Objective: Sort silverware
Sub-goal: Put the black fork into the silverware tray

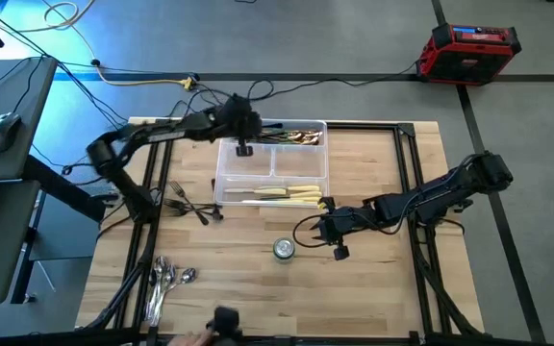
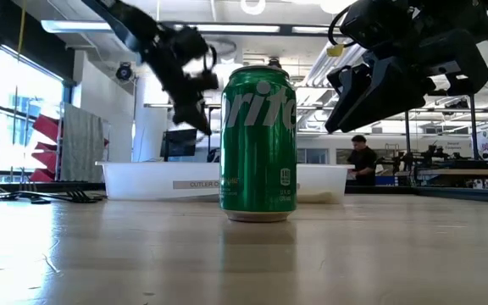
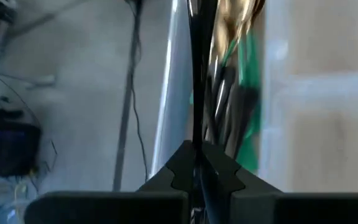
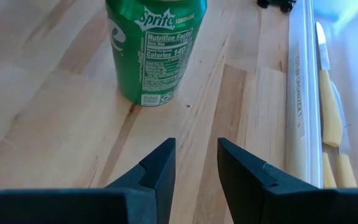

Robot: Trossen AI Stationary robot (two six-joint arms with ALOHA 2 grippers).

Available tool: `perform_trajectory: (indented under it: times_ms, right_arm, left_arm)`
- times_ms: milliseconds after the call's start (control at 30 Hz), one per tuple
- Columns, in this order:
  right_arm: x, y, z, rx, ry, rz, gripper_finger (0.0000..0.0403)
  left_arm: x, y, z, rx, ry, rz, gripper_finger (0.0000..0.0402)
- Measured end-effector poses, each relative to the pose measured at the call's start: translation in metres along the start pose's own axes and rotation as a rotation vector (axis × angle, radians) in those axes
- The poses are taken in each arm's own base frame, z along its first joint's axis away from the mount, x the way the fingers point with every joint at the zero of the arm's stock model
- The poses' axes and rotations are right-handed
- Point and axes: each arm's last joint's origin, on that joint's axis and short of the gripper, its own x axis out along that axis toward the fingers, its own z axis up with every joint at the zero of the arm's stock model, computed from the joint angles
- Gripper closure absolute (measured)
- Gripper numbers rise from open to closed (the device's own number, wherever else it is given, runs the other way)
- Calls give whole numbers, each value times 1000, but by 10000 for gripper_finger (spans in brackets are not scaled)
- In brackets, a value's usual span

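Observation:
My left gripper hangs over the far compartment of the clear tray, shut on a dark slim utensil. Green-handled pieces with gold ends lie in that compartment below it. Cream-handled knives lie in the near compartment. Dark forks rest flat on the table left of the tray, and shiny spoons lie near the front left. My right gripper is open above bare wood, right of the green can. My left gripper pinches the dark utensil between its two fingers. The held stretch runs straight out past the fingertips, in line with them. The utensil is lifted clear above the green-handled pieces. Which end the fingers have is hidden by the fingers themselves.
The green can stands upright on the table near the tray's near side. A black frame borders the table. Cables and a red case lie on the floor beyond the far edge. A dark object sits at the near edge.

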Motion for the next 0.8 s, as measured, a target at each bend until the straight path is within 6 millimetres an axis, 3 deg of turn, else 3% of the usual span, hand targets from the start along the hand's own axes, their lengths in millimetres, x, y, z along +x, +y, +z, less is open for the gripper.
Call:
perform_trajectory:
  times_ms: [133, 267, 800]
  right_arm:
    - [0, 0, 0, 20, 1, 1, 300]
    - [0, 0, 0, 21, 1, 0, 300]
    - [1, -5, -2, 29, 19, -12, 300]
  left_arm:
    - [36, 3, -13, 49, 145, -44, 401]
    - [55, 0, -17, 71, 245, -23, 401]
    - [52, -14, -30, 107, 448, -95, 389]
